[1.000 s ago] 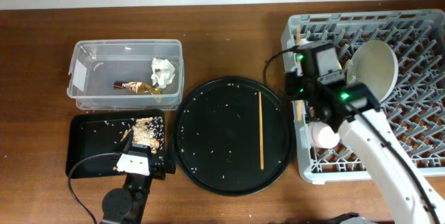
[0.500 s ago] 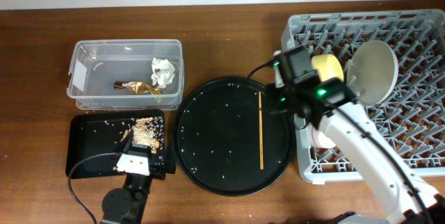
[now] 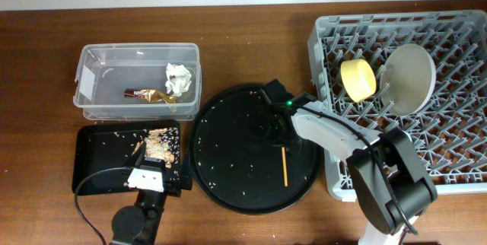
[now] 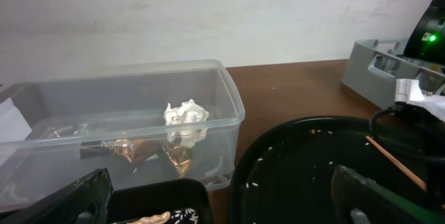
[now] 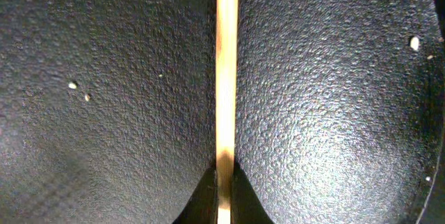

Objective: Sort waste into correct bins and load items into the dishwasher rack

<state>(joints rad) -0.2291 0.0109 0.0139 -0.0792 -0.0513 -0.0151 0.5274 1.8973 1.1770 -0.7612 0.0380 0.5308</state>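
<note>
One wooden chopstick (image 3: 284,166) lies on the large round black tray (image 3: 228,161). My right gripper (image 3: 275,127) is low over that tray and shut on the chopstick (image 5: 226,78), fingertips (image 5: 224,182) pinching it from both sides. The yellow bowl (image 3: 358,79) and the pale plate (image 3: 411,77) stand in the grey dishwasher rack (image 3: 456,170). The clear tub (image 3: 95,85) holds the white tissue (image 3: 179,77) and the brown-gold wrapper (image 3: 152,94); both also show in the left wrist view, tissue (image 4: 185,115). The shallow black tray (image 3: 99,161) holds the food scraps (image 3: 158,146). My left gripper (image 3: 148,178) is open and empty at that tray's front edge (image 4: 222,206).
Loose crumbs dot the round tray between the bins and the rack. The right arm (image 3: 342,135) stretches from the front right across the rack's left edge. A cable (image 3: 87,199) trails from the left arm at the table front.
My right arm has swung left from the rack down onto the round tray and shut on the chopstick. The yellow bowl now stands uncovered in the rack. The left arm has not moved.
</note>
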